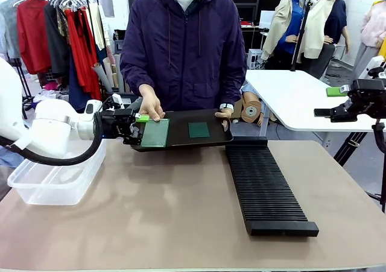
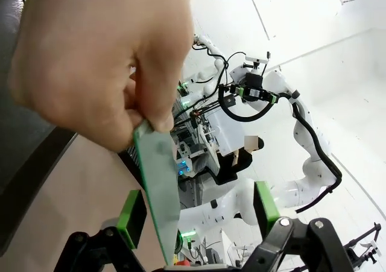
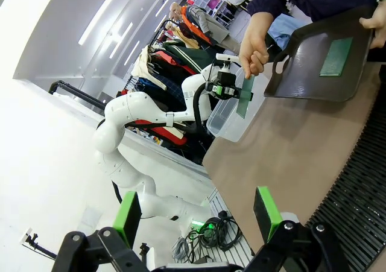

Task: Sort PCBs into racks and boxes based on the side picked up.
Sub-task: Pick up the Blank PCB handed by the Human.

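**Board held between the wide-open left jaws**

The left jaws stand wide apart, one green pad (image 2: pixel 131 218) on each side of a lighter green PCB (image 2: pixel 158 184). The board sits edge-on in the gap, close by one pad and with clear space to the other, so nothing is clamped. A person's hand (image 2: pixel 99 61) pinches this board by its far end.

In the front view the board is at the left end of a shallow black tray (image 1: pixel 181 140). The person steadies the tray with the other hand (image 1: pixel 224 116) at the far edge of the desk (image 1: pixel 151 224). A darker PCB (image 1: pixel 198 129) lies flat in the tray, apart from the held one.

The left arm (image 1: pixel 51 133) reaches in above a clear tub (image 1: pixel 36 190), which stands on the desk's left side. The long black ribbed rack (image 1: pixel 265 187) lies right of the middle. Its far end is just beside the tray's near edge, and it runs from there toward the robot.

The right jaws are also spread wide, with nothing between their pads (image 3: pixel 265 211). They hang raised at the desk's right side, well apart from the tray and both boards.
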Robot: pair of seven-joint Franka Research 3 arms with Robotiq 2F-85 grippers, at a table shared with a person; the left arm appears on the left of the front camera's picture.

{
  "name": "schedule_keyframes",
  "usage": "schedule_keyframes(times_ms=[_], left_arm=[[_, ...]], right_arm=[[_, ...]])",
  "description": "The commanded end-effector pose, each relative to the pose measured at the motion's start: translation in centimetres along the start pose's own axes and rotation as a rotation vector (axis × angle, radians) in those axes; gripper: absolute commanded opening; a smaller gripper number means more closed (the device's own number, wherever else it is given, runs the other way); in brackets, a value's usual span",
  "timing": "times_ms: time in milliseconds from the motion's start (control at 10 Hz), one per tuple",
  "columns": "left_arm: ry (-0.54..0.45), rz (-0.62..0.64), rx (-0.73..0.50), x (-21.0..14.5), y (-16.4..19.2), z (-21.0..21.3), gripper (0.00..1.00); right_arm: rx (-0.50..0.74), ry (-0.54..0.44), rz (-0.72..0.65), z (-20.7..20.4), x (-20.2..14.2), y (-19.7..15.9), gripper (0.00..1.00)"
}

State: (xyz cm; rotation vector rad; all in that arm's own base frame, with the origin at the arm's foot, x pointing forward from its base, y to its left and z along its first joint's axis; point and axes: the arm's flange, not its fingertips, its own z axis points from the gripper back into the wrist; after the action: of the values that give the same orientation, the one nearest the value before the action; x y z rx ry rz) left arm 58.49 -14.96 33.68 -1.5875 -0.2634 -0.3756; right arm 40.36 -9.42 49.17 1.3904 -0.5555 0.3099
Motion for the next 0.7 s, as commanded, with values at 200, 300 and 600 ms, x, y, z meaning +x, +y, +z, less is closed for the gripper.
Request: schedule_keyframes(times_ms=[200, 300, 600], left_arm=[[-0.015, 0.019, 0.019, 0.57, 0.28, -0.03, 0.18], [-0.015, 0.026, 0.022, 0.57, 0.42, -0.11, 0.00], [-0.013, 0.050, 0.034, 0.58, 0.78, -0.36, 0.00]], right_arm=[[0.006, -0.004, 0.006, 0.01, -0.04, 0.14, 1.00], [0.006, -0.004, 0.006, 0.01, -0.04, 0.14, 1.00], [0.006, -0.004, 0.006, 0.01, -0.04, 0.14, 1.00]])
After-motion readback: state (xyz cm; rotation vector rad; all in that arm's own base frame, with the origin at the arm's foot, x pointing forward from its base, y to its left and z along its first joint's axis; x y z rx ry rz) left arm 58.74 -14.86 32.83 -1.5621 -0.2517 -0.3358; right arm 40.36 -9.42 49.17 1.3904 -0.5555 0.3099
